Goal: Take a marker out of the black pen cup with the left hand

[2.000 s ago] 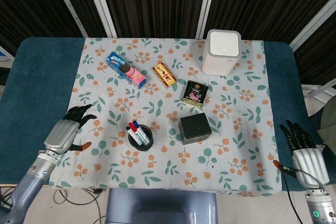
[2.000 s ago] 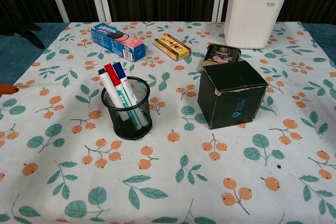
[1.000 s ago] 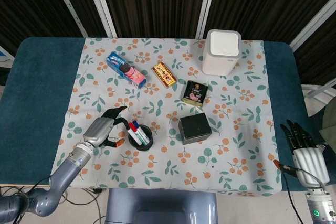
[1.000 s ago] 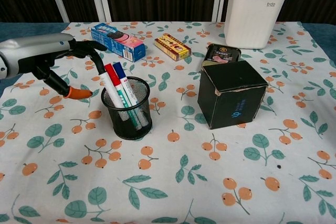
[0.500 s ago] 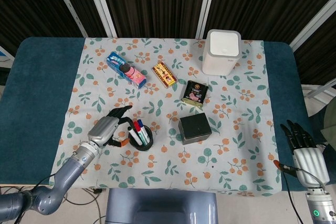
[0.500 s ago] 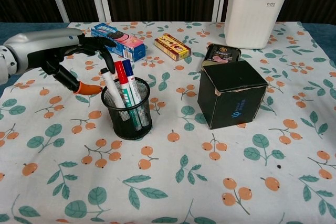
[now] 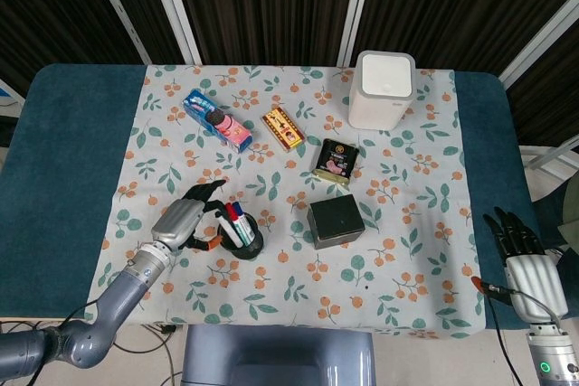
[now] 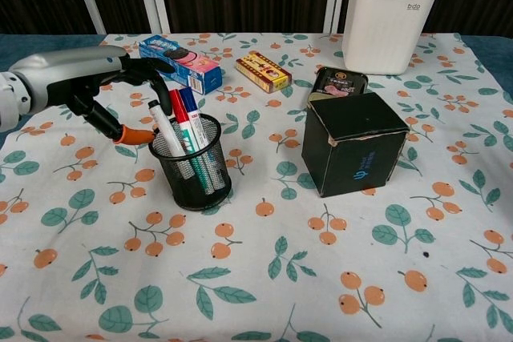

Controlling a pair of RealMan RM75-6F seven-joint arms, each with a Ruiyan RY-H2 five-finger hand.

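The black mesh pen cup [image 8: 195, 172] stands at the front left of the flowered cloth, leaning slightly to the left, and also shows in the head view [image 7: 244, 241]. Several markers [image 8: 178, 122] with black, red and blue caps stick out of it [image 7: 233, 221]. My left hand [image 8: 80, 78] reaches in from the left [image 7: 185, 219]. Its fingers are spread behind the marker tops, and its orange-tipped thumb sits just left of the cup's rim. No marker is clearly pinched. My right hand [image 7: 525, 259] hangs off the table's front right corner, fingers spread and holding nothing.
A black box [image 8: 355, 152] stands right of the cup, with a dark tin [image 7: 336, 161] behind it. A white bin [image 8: 388, 22] is at the back right. A blue cookie box [image 7: 217, 120] and a small yellow-red box [image 7: 283, 128] lie behind the cup.
My left hand swept in from the table's left edge to the cup and closed around the marker tops. The cup's top has tipped slightly left. The right hand has stayed still.
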